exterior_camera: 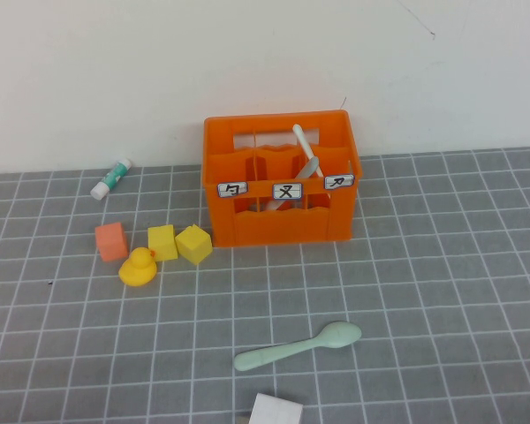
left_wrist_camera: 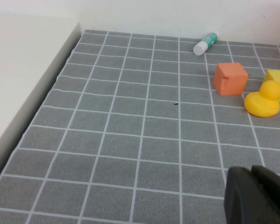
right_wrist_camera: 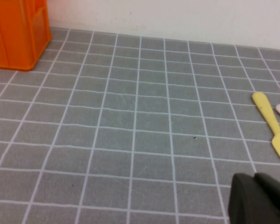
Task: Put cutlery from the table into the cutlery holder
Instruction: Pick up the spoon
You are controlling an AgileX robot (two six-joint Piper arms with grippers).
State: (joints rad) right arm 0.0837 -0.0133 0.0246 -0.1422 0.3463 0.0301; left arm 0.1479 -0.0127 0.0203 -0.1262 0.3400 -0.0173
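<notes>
Open worktop (exterior_camera: 442, 291) lies left and right. Left gripper (left_wrist_camera: 256, 196) hovers near a duck (exterior_camera: 139, 267) and cubes (exterior_camera: 178, 243). Orange cutlery holder (exterior_camera: 283, 221) stands centre-back, mint spoon (exterior_camera: 298, 346) before it. Right gripper (right_wrist_camera: 261, 200) hovers beside a yellow knife (right_wrist_camera: 273, 128). Both jaws: shut, empty.

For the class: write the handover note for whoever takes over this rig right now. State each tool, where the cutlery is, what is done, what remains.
Left tool: low over bare table, holding nothing seen. Right tool: also low over the table, apart from the yellow knife nearby.
Done: some cutlery already stands in the orange cutlery holder.
Left: mint-green spoon lies on the table in front of the holder; the yellow knife also lies loose.
</notes>
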